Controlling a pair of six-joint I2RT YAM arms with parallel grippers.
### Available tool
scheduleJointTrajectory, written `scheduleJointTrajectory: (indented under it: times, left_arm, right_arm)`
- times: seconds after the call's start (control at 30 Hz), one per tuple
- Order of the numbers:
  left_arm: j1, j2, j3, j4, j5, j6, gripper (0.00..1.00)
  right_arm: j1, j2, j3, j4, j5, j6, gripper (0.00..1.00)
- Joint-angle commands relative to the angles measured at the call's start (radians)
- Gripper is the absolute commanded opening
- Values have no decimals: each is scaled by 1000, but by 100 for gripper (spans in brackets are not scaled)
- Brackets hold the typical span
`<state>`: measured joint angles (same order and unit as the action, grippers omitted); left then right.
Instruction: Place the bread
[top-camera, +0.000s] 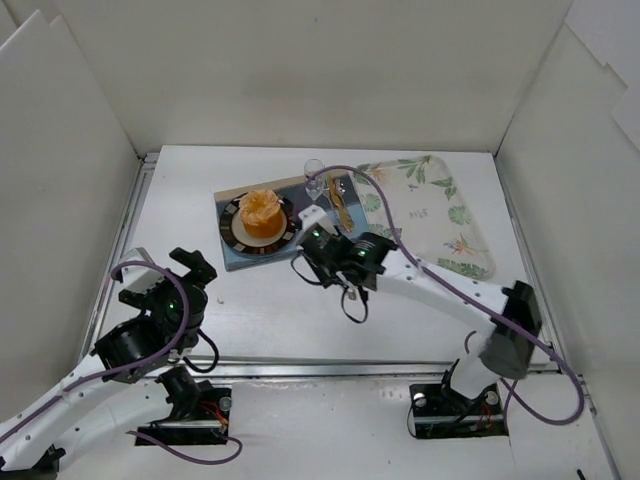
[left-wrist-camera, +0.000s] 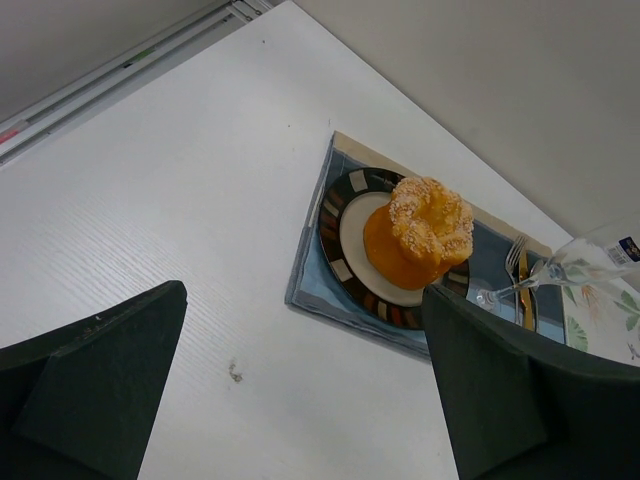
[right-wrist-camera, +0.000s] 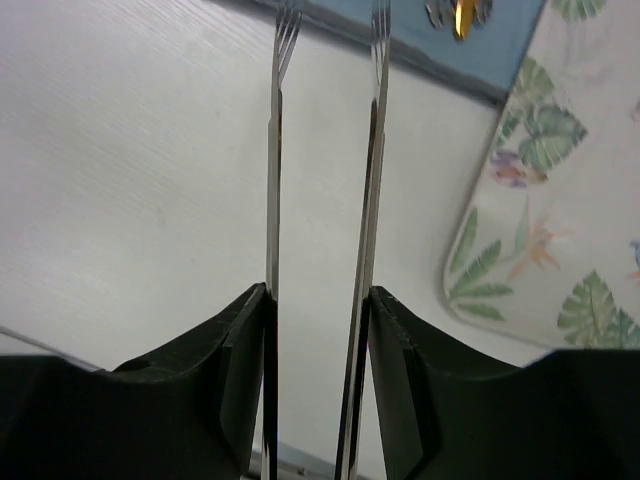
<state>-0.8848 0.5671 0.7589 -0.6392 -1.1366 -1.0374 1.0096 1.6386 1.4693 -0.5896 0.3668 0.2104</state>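
Observation:
The bread (top-camera: 262, 211), a golden-orange bun with a lumpy split top, sits on a round plate with a dark patterned rim (top-camera: 233, 222) on a blue placemat (top-camera: 240, 258). It also shows in the left wrist view (left-wrist-camera: 425, 232), upright on the plate (left-wrist-camera: 345, 235). My right gripper (top-camera: 322, 243) is just right of the plate and is shut on a pair of metal tongs (right-wrist-camera: 374, 150). The two tong arms are spread apart, with nothing between them. My left gripper (top-camera: 187, 273) is open and empty over bare table, near-left of the placemat.
A gold fork (top-camera: 340, 203) and an upright wine glass (top-camera: 314, 176) are on the placemat's right part. A floral tray (top-camera: 440, 215) sits at the far right. White walls enclose the table on three sides.

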Motion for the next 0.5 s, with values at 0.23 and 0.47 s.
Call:
scheduleJointTrajectory:
  times: [0.23, 0.47]
  left_arm:
    - [-16, -1, 19, 38, -34, -4, 100]
    - [-16, -1, 16, 55, -31, 16, 100]
  right_arm:
    - [-251, -533, -279, 19, 8, 123, 39]
    - [-405, -478, -297, 39, -153, 80, 38]
